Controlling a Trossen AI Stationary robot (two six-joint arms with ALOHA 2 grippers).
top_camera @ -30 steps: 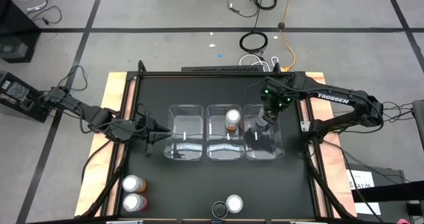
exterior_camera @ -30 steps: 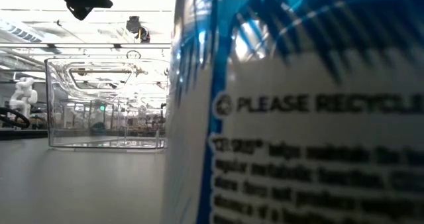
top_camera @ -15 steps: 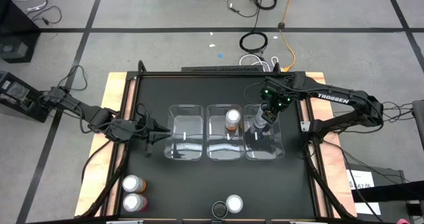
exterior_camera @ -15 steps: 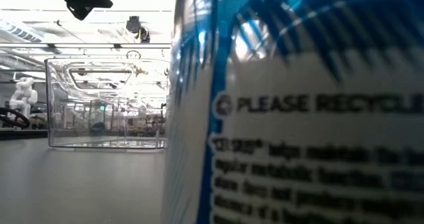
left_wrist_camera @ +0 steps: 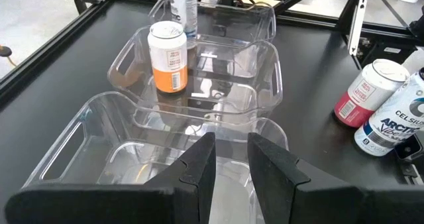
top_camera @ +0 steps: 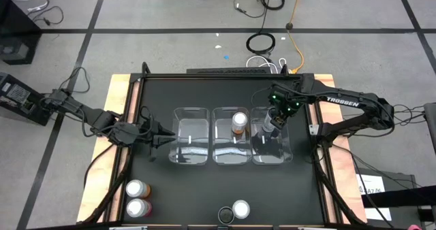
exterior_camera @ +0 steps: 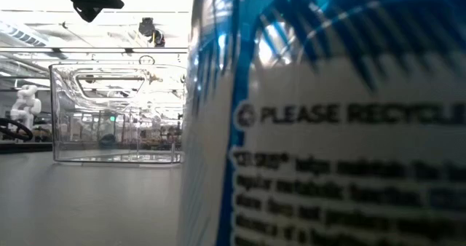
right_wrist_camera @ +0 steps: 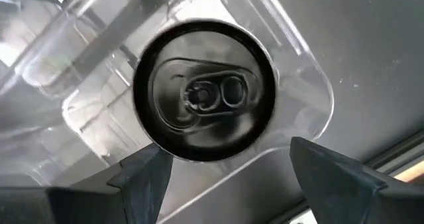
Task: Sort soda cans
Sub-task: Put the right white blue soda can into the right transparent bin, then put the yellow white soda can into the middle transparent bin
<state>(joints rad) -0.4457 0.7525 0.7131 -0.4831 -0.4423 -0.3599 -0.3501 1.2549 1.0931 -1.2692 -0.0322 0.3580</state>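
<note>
Right jaws [right_wrist_camera: 225, 168] spread wide beside upright can [right_wrist_camera: 205, 91] in right bin [top_camera: 271, 145], top up.

cans [left_wrist_camera: 167, 57]: glossy metal | bins [left_wrist_camera: 205, 108]: clear plastic | table [top_camera: 300, 189]: apparently matt black

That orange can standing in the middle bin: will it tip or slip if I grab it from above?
The orange can stands upright, taller than wide, so a sideways nudge could probably tip it. Its smooth printed wall may be slippery under the fingers. The middle bin walls stand close around it, likely catching a fall but leaving little room.
</note>
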